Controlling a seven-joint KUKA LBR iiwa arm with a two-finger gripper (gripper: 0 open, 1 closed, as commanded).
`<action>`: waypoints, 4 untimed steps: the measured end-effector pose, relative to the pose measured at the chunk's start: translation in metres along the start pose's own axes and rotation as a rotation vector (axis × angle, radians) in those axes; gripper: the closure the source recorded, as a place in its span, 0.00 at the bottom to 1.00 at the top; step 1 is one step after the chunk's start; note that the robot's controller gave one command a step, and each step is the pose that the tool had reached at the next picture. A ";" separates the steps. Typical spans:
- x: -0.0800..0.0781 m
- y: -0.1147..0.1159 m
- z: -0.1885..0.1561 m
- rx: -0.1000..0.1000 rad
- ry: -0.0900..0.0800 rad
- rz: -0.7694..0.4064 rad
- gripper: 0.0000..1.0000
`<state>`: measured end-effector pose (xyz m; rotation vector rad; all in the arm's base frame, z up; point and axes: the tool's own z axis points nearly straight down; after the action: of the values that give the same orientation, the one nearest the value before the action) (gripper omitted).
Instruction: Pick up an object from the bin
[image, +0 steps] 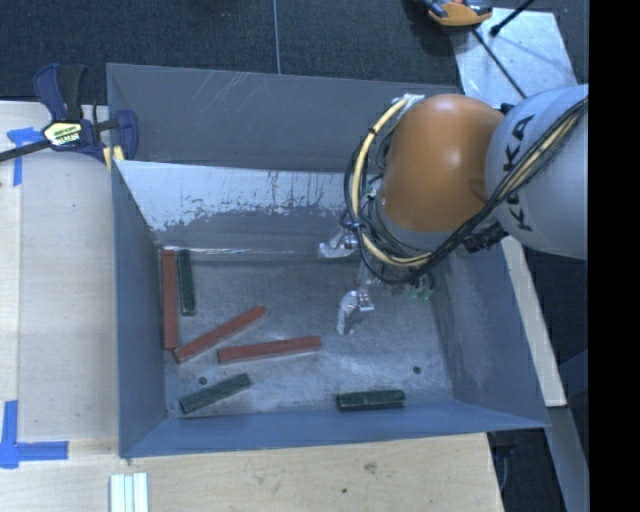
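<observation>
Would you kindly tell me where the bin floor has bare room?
Bare floor: right of the gripper, above the dark green bar; also left of the gripper along the back wall. The left front, strewn with red-brown bars, is crowded.

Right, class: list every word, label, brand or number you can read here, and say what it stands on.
"KU": black letters on the grey arm, the rest of the word hidden by cables.
No text is readable on the red sticks or the green sticks in the bin.
</observation>
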<state>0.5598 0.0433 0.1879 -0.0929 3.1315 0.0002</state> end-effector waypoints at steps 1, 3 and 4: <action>-0.007 0.009 0.067 0.000 0.002 -0.095 0.00; 0.025 0.079 0.109 -0.004 -0.021 -0.128 1.00; 0.026 0.079 0.109 -0.004 -0.021 -0.128 1.00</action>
<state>0.5305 0.1210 0.0788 -0.2914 3.0981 0.0059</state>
